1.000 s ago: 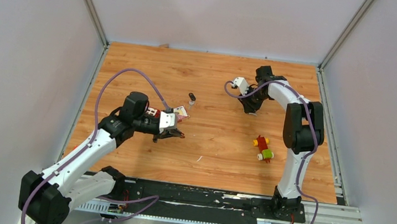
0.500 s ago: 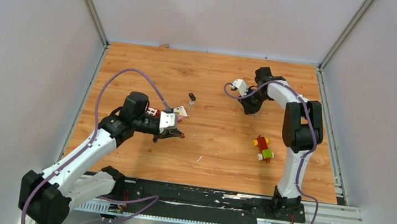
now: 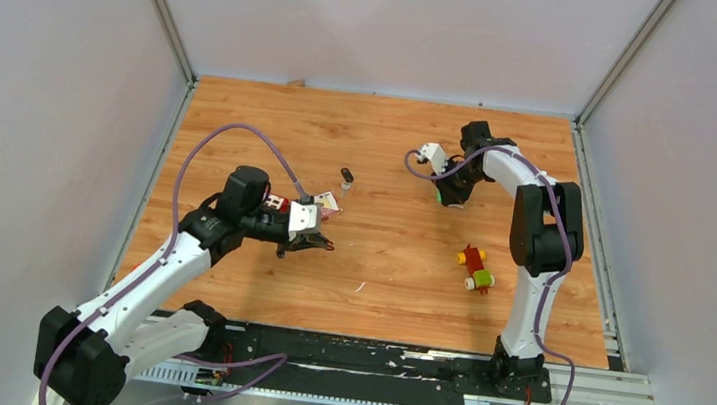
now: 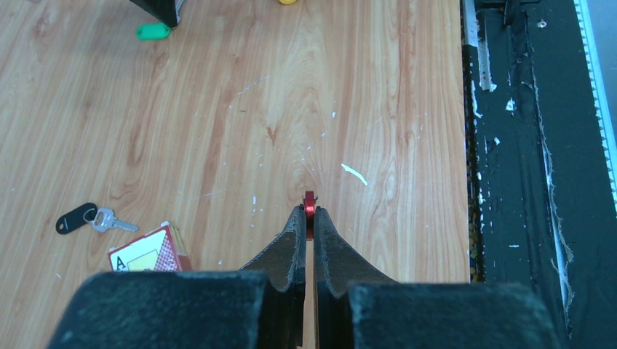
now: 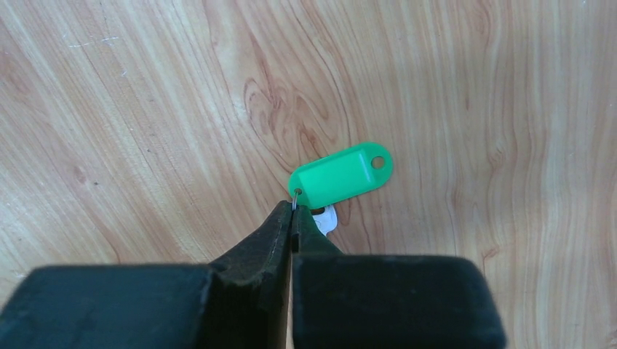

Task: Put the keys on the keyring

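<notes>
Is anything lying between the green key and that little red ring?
Nothing visible: only bare table separates the green key, pinched by the right hand, from the keyring in the left hand. The black key lies off to one side.

Wooden table (image 3: 384, 306), left gripper (image 3: 318, 246) at eight o'clock, black key (image 3: 346, 176) at eleven, right gripper (image 3: 447, 199) by green key (image 3: 439, 195) at two, toy blocks (image 3: 475, 268) at four.

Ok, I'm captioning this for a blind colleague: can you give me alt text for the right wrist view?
The right gripper, jaws shut, pinches the near end of the green key, which lies flat on a wooden table. A sliver of pale metal peeks out at that end, under the green head.
</notes>
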